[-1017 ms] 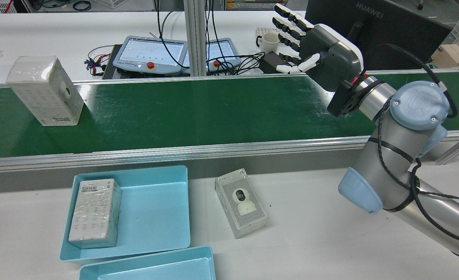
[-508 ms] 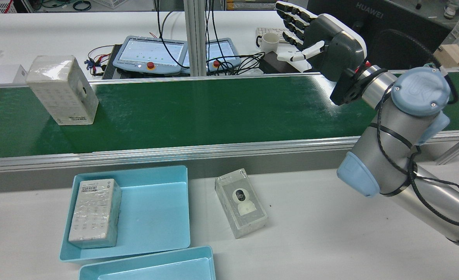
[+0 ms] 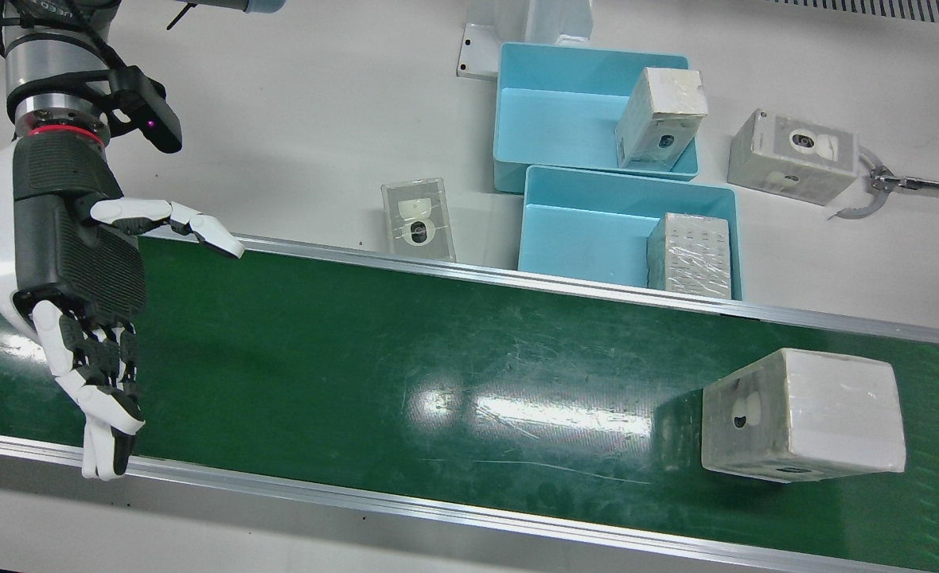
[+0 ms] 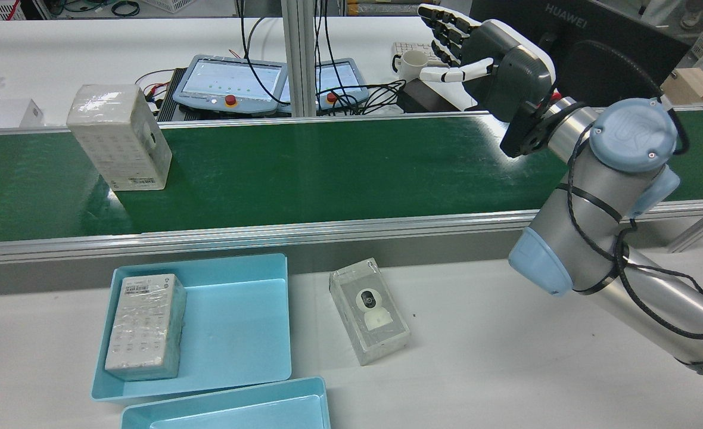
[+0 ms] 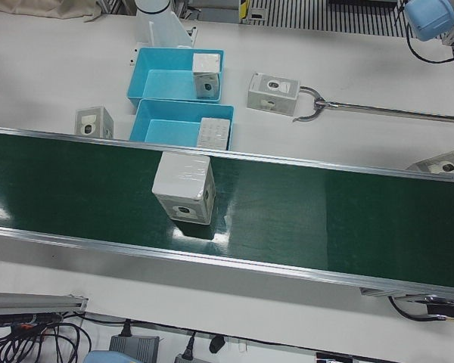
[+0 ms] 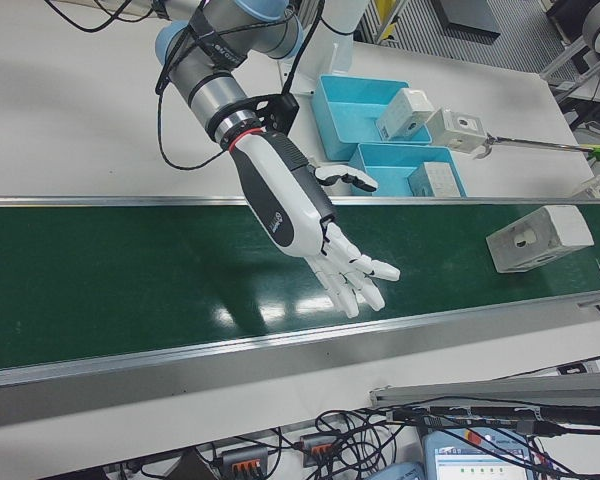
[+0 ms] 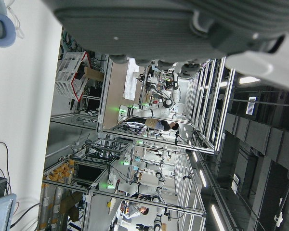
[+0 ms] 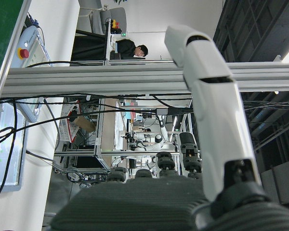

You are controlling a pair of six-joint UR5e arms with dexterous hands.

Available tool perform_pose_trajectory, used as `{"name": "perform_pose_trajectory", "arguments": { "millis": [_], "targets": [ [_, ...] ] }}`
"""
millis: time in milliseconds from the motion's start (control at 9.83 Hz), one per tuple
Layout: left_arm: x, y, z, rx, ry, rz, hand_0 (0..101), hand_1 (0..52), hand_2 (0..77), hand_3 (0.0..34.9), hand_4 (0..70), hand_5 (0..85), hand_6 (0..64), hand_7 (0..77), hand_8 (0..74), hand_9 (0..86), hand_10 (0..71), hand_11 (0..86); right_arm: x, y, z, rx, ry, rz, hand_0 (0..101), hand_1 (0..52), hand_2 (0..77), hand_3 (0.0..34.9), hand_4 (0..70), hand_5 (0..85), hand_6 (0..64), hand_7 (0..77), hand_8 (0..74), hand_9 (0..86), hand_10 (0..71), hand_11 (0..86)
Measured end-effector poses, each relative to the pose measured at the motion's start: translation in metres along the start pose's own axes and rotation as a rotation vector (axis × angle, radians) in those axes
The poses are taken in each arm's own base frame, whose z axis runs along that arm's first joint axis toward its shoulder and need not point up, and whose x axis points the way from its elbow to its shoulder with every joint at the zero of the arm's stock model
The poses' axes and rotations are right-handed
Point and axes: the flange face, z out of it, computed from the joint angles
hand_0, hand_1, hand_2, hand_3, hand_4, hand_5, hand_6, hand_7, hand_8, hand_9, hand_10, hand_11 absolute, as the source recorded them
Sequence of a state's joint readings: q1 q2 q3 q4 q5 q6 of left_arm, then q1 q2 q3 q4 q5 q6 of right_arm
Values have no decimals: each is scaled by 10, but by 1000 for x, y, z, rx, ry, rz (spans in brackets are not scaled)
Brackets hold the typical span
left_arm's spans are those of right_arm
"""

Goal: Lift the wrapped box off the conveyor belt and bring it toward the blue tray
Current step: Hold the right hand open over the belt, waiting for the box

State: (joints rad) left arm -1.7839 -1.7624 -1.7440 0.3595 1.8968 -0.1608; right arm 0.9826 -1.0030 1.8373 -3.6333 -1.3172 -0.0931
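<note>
The wrapped box (image 4: 119, 137) stands upright on the green conveyor belt (image 4: 327, 173), at the left in the rear view. The front view has the wrapped box (image 3: 804, 414) at the right. My right hand (image 4: 488, 59) hovers open above the belt's other end, palm toward the box and well apart from it; in the front view the right hand (image 3: 72, 270) holds nothing. Of my left hand (image 7: 149, 24) the palm, thumb and fingertips show in its own view, with nothing in front of it. A blue tray (image 4: 238, 322) sits on the white table beside the belt.
One more wrapped box (image 4: 146, 328) lies in that tray, and a second blue tray (image 4: 238, 411) sits next to it. Another box (image 4: 369, 310) lies on the table. A further box (image 3: 792, 155) rests beside a grabber tool (image 3: 875, 191). Teach pendants (image 4: 232, 83) lie beyond the belt.
The wrapped box has ridden the belt rightward in the rear view, toward the right hand. The right hand has risen slightly and stayed open.
</note>
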Motion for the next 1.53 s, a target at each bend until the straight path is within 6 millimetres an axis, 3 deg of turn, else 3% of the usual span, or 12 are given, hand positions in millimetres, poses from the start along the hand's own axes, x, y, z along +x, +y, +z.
{"name": "perform_pose_trajectory", "arguments": {
  "millis": [102,508,610,712,915,1017,1525],
  "targets": [
    [0,0,0,0,0,0,0,0,11,0,5,5,5,5,5,0,0,0,1,0,0,-1,1,6,533,262,229,22,60,180,0,5,0,11,0,27],
    [0,0,0,0,0,0,0,0,11,0,5,5,0,5,5,0,5,0,2,-4,-6,2,3,21,534,256,256,22,60,169,0,0,0,11,11,38],
    [0,0,0,0,0,0,0,0,11,0,5,5,0,5,5,0,5,0,2,-4,-7,2,3,23,556,278,273,71,60,147,0,0,0,11,11,44],
    [0,0,0,0,0,0,0,0,5,0,5,5,0,5,5,5,5,0,0,-5,-8,1,0,22,558,273,305,125,82,196,0,5,0,11,33,65],
    [0,0,0,0,0,0,0,0,11,0,5,5,0,5,5,0,5,0,-5,-5,-9,0,-7,23,559,278,327,126,76,207,0,0,0,11,33,60],
    [0,0,0,0,0,0,0,0,5,0,5,5,5,5,5,0,5,0,-6,-4,-9,-3,-8,23,559,311,355,126,76,207,0,0,0,11,33,60],
    [0,0,0,0,0,0,0,0,11,0,5,5,5,5,5,5,5,0,-10,-7,-17,-4,-11,24,564,295,349,103,104,224,0,5,0,11,33,76]
  ]
}}
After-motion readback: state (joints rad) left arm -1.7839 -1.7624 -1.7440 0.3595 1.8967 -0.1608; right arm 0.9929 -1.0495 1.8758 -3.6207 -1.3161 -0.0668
